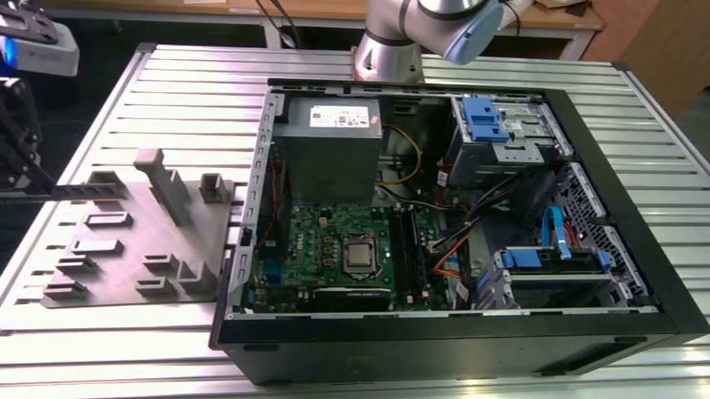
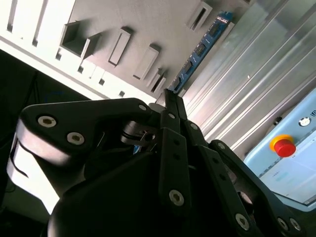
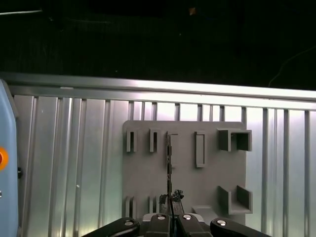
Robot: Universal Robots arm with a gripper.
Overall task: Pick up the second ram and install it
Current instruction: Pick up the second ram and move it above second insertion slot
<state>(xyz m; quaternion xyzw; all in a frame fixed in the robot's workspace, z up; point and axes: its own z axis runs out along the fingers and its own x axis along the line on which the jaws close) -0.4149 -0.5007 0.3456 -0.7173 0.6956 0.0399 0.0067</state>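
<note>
I work over a silver aluminium table of long ribbed slats (image 1: 166,75), which catch bright glare in both wrist views. Behind it in the exterior view stands a pale wooden workbench on white legs (image 1: 554,18). Past the table's edge lies a dark, unlit space (image 3: 148,44).

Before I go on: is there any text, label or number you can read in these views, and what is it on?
No text is readable.
White label on the power supply: print too small.
Markings on the memory stick: blurred.
Marks on the blue panel near the red button: blurred.
</note>
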